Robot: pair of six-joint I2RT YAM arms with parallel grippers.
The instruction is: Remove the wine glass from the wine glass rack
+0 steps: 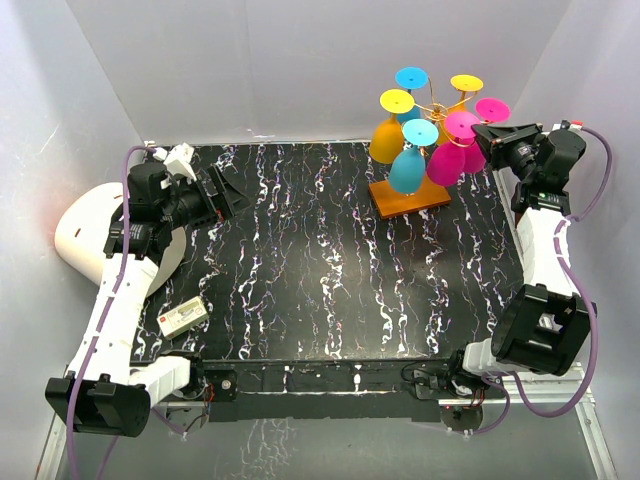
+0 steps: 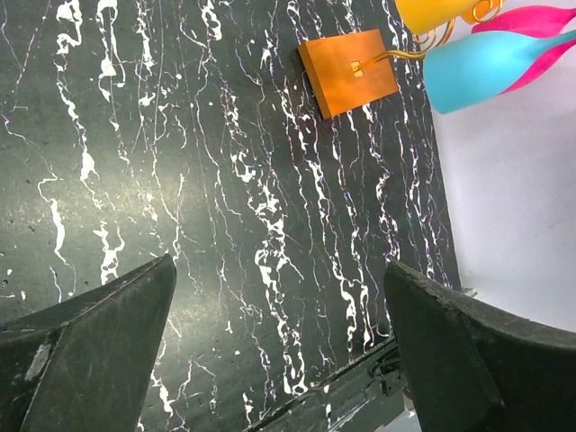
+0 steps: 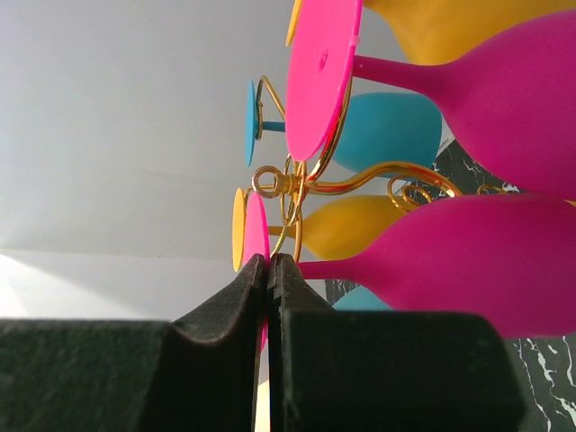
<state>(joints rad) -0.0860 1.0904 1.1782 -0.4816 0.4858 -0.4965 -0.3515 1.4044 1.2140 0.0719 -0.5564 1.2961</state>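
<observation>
Counter [image 1: 300, 260] carries the wine glass rack [image 1: 410, 197] at its far right part. The right claw [image 3: 268, 263] is pressed together on the foot edge of a pink wine glass [image 3: 468, 261] hanging there; the left claw [image 2: 279, 270] is spread apart above the marble top.

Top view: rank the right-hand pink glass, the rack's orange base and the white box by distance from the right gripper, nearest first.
From the right gripper:
1. pink wine glass, far right, its foot at the fingertips.
2. orange base, to the gripper's left.
3. white box, far left, near edge.
</observation>
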